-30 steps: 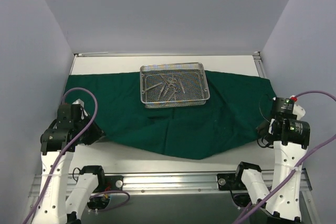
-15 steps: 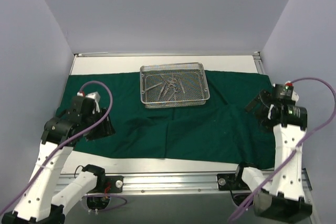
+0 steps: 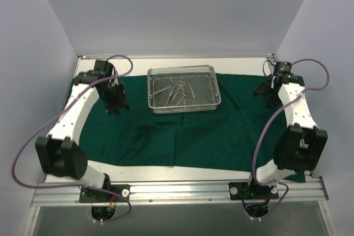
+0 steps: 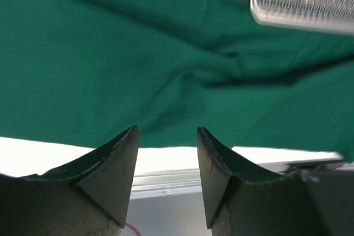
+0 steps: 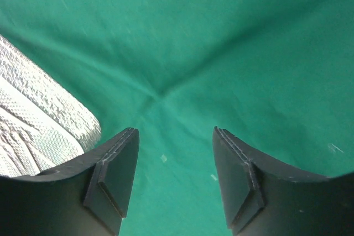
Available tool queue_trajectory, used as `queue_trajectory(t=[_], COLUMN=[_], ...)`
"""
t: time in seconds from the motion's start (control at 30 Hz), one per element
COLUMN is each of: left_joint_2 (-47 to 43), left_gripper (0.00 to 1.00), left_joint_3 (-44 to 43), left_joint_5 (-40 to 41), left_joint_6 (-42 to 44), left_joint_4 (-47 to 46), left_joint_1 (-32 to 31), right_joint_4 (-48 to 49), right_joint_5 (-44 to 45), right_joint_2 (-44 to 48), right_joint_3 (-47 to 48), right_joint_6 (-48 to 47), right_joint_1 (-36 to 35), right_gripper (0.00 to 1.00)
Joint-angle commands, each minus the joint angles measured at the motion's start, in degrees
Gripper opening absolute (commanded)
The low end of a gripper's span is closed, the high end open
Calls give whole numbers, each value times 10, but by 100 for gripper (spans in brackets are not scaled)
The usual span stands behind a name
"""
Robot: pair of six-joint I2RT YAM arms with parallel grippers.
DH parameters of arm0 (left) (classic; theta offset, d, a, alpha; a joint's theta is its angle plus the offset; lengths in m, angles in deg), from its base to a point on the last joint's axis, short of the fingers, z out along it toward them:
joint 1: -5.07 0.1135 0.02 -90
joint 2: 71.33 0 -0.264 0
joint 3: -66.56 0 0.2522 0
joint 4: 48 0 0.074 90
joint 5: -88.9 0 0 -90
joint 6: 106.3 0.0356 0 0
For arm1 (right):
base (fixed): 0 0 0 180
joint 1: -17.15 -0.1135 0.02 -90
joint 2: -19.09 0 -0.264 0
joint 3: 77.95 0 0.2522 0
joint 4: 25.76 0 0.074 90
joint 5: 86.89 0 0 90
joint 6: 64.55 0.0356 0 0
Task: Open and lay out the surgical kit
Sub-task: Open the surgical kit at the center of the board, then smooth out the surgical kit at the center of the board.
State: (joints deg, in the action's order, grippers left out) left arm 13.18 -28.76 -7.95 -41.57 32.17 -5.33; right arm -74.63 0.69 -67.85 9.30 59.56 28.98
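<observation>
On the creased green drape (image 3: pixel 210 136), a mesh tray (image 3: pixel 185 108) holds steel instruments (image 3: pixel 178 89).

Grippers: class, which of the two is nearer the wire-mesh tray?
The left gripper, just off the tray's left side; the right gripper sits farther away, toward the green cloth's right edge.

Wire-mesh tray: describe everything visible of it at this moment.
The wire-mesh tray is a shallow silver rectangle with rounded corners, mesh walls and a thicker rim. It sits flat at the far edge of the dark green cloth, long side toward the arms. Several slim steel instruments lie loose inside. The left gripper and right gripper hang open either side, not touching it.
</observation>
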Motion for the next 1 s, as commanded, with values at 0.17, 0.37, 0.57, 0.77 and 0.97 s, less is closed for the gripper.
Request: queue_trajectory(t=[0.17,0.37,0.57,0.77,0.97], left_joint_2=[179,341,439,475,582], left_gripper=[63,77,89,90,84], left_joint_3=[-235,-370,-399,-423,-518], left_joint_5=[40,141,164,169,174], left_joint_6=[51,93,105,118,123], left_joint_4=[8,36,28,21,56], left_joint_1=[42,48,63,79,89], right_joint_4=[22,-70,-80,-48,-4], right_joint_5=[6,62,87,82,86], right_joint_2=[-160,-277,-322,-372,-423], right_joint_3=[124,271,305,310,321], right_joint_6=[-12,-76,-143,-165,-181], right_joint_1=[-39,-71,-86,-87,-84], right_gripper=[61,82,88,91,91])
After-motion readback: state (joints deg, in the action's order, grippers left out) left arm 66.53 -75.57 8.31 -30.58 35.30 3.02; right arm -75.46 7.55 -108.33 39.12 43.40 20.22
